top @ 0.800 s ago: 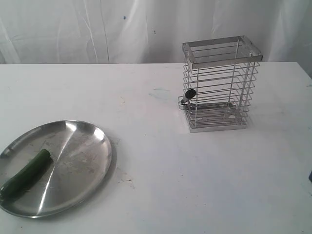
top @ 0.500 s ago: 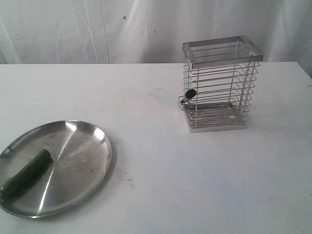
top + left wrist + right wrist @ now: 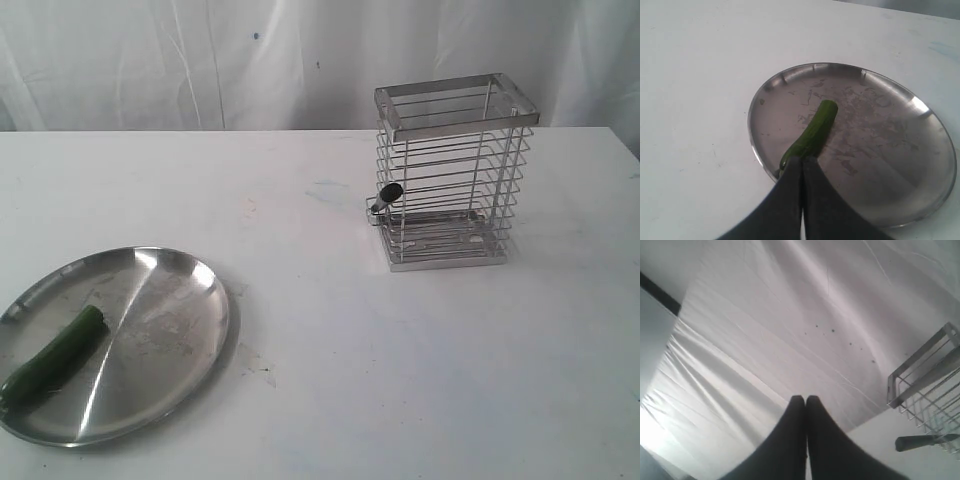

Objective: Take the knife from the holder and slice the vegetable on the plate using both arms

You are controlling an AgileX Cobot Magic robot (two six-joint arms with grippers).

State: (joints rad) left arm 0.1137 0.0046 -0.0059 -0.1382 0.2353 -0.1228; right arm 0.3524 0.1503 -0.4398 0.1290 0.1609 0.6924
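Far left: whole, uncut cucumber [image 3: 55,355] lies on the steel plate [image 3: 170,300]; left gripper [image 3: 802,161] clenched, empty, pointed at it. Right of centre: knife [image 3: 388,194] sits in the wire holder [image 3: 455,170], handle poking out; right gripper [image 3: 805,399] clenched, empty. No step begun yet.

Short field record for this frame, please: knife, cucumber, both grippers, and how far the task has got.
knife: in the holder, handle poking out its side, low down
cucumber: lying on the plate, no slices in view
left gripper: shut, empty, looking down at the plate
right gripper: shut, empty, apart from the holder
progress: knife not yet taken
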